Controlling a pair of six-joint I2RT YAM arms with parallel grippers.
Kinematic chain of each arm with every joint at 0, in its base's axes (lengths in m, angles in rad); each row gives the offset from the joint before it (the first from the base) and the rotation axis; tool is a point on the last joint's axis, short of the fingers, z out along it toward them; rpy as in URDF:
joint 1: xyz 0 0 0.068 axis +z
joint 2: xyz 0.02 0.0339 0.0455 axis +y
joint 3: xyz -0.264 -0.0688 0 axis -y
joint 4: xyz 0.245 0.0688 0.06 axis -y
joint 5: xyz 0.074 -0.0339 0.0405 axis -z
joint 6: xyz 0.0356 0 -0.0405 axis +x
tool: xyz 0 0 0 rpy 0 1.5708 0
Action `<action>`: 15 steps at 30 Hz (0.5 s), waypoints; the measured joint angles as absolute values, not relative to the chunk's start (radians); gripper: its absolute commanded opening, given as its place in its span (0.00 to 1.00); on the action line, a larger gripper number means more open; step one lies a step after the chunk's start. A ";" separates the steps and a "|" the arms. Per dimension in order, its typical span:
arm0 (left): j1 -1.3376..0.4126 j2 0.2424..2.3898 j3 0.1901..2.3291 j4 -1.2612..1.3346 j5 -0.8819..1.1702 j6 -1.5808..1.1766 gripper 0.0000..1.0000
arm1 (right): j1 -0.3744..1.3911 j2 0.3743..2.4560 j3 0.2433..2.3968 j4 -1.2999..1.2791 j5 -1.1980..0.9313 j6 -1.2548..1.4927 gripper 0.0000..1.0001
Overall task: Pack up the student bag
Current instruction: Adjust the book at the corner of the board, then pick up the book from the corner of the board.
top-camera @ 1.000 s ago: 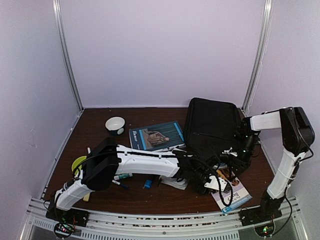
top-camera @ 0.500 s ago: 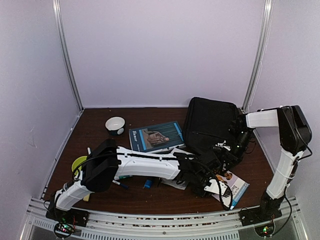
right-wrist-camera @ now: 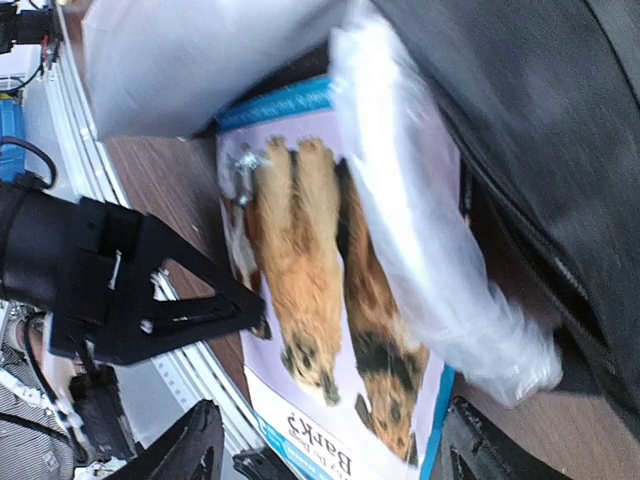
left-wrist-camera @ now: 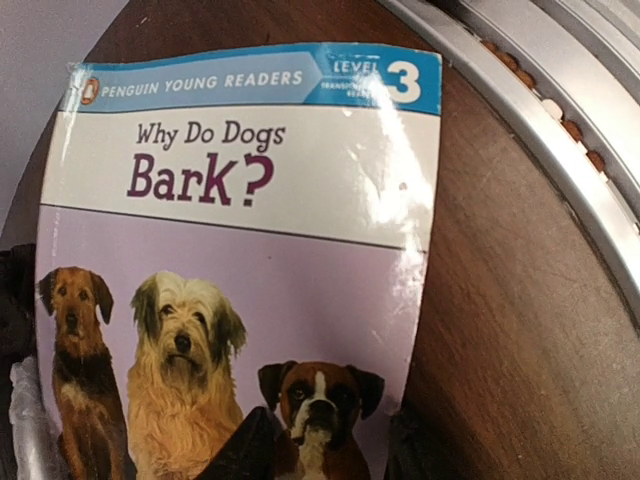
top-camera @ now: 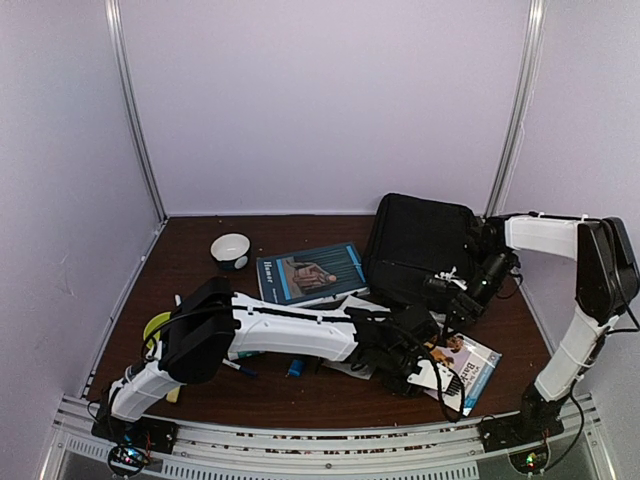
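The black student bag (top-camera: 420, 245) lies at the back right, and its fabric fills the top right of the right wrist view (right-wrist-camera: 540, 100). A thin book, "Why Do Dogs Bark?" (top-camera: 470, 362), lies just in front of it and fills the left wrist view (left-wrist-camera: 240, 230). My left gripper (top-camera: 425, 368) reaches across and is part open at the book's lower edge, with both fingertips (left-wrist-camera: 250, 445) by the boxer dog. My right gripper (top-camera: 452, 295) is open and empty, above the book (right-wrist-camera: 330, 330) and a clear plastic bag (right-wrist-camera: 420, 230) beside the student bag.
A blue book (top-camera: 312, 272) lies left of the bag, with a white bowl (top-camera: 231, 250) to its left. A yellow-green item (top-camera: 157, 325), markers (top-camera: 245, 353) and a small blue item (top-camera: 296, 367) lie under the left arm. The metal rail (left-wrist-camera: 560, 130) runs close to the book.
The dog book has turned and shifted a little towards the bag. My right gripper has moved left and back along the bag's front edge.
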State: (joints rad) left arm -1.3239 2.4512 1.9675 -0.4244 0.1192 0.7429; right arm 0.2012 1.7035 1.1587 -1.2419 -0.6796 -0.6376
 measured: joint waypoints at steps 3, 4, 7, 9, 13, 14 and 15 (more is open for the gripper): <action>-1.324 2.451 1.958 -0.401 0.118 0.734 0.42 | 0.142 1.703 1.139 -1.254 -0.640 -0.653 0.75; -1.324 2.451 1.957 -0.395 0.118 0.733 0.42 | 0.121 1.703 1.135 -1.257 -0.624 -0.657 0.75; -1.323 2.451 1.954 -0.388 0.118 0.730 0.42 | 0.067 1.706 1.119 -1.249 -0.567 -0.670 0.75; -1.323 2.451 1.954 -0.386 0.118 0.729 0.42 | 0.053 1.712 1.105 -1.238 -0.535 -0.677 0.76; -1.323 2.451 1.953 -0.384 0.117 0.723 0.42 | 0.051 1.753 1.080 -1.222 -0.496 -0.678 0.76; -1.323 2.451 1.953 -0.384 0.117 0.722 0.42 | 0.051 1.767 1.073 -1.214 -0.489 -0.677 0.76; -1.323 2.451 1.953 -0.383 0.117 0.720 0.42 | 0.051 1.777 1.068 -1.210 -0.484 -0.677 0.76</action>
